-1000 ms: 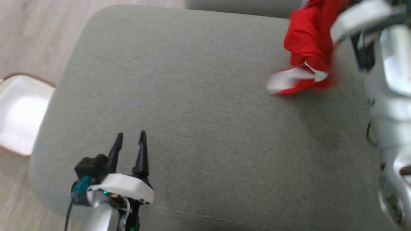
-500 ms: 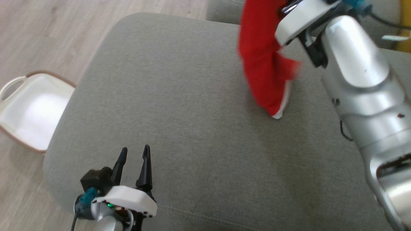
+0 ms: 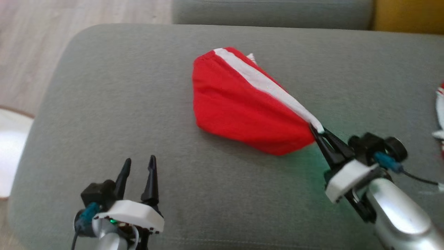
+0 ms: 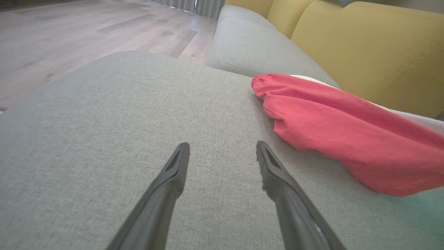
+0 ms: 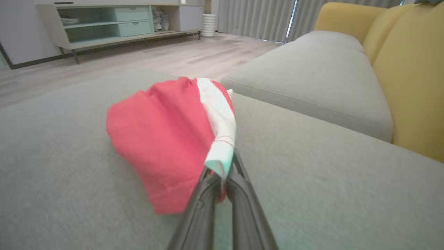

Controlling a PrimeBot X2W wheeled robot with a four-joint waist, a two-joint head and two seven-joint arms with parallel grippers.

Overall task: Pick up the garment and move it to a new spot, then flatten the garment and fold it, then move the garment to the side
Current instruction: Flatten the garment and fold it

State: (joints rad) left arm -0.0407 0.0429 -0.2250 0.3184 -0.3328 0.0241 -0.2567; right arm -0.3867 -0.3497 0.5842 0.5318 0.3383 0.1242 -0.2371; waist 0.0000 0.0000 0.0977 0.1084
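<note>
A red garment [image 3: 239,104] with a white stripe lies stretched across the middle of the grey sofa cushion [image 3: 121,86]. It also appears in the left wrist view as the garment [image 4: 333,128] and in the right wrist view as the garment [image 5: 166,135]. My right gripper [image 3: 317,132] is shut on the garment's near right corner, at the end of the white stripe. In its own view the right gripper [image 5: 220,177] pinches that white edge. My left gripper [image 3: 138,163] stands open near the cushion's front left, apart from the cloth, and in its own view the left gripper [image 4: 222,151] holds nothing.
A white basket [image 3: 8,152] sits on the wooden floor left of the cushion. Another red and white item [image 3: 440,114] lies at the right edge. A second grey cushion [image 5: 312,73] and yellow backrests [image 5: 412,76] stand beyond. A low shelf unit [image 5: 114,24] lines the far wall.
My right arm swung the hanging garment from the upper right down onto the cushion's middle and now holds it low at its corner. The head camera shifted. The left gripper stayed open.
</note>
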